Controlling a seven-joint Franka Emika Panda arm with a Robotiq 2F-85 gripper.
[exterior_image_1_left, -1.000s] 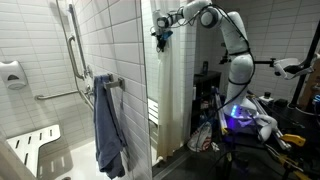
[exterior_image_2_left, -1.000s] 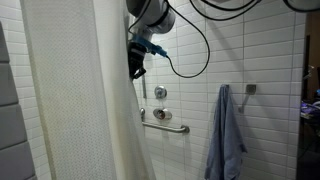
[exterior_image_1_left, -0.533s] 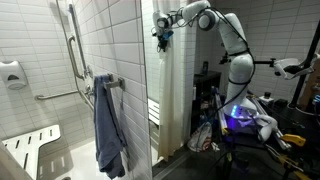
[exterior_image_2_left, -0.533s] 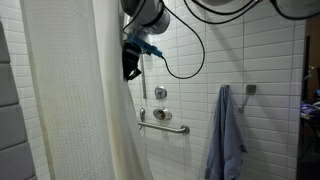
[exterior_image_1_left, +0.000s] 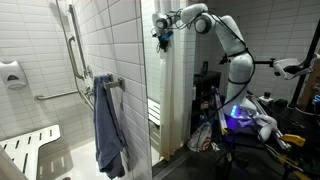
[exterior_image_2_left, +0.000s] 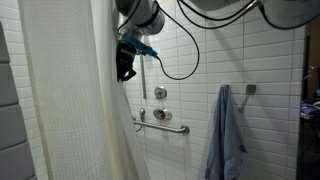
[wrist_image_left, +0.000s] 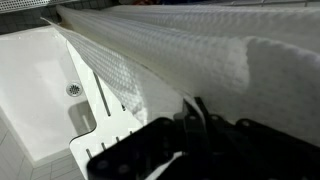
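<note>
A white waffle-weave shower curtain (exterior_image_1_left: 172, 90) hangs from its rail; it fills the left half of an exterior view (exterior_image_2_left: 70, 100). My gripper (exterior_image_1_left: 162, 35) is high up at the curtain's leading edge, well below the rail, and appears black in an exterior view (exterior_image_2_left: 126, 68). In the wrist view the gripper (wrist_image_left: 195, 110) is shut, with a fold of the curtain (wrist_image_left: 200, 50) pinched between its fingers. The cloth stretches away from the jaws over the tub.
A blue towel (exterior_image_1_left: 108, 125) hangs on a wall hook (exterior_image_2_left: 228, 135). A grab bar (exterior_image_2_left: 165, 125) and a valve are on the tiled wall. The white tub (wrist_image_left: 35, 90) with its drain (wrist_image_left: 73, 89) and a slatted shower seat (exterior_image_1_left: 30, 150) lie below.
My gripper has moved sideways along the rail, drawing the curtain's edge with it. Its grip has stayed shut.
</note>
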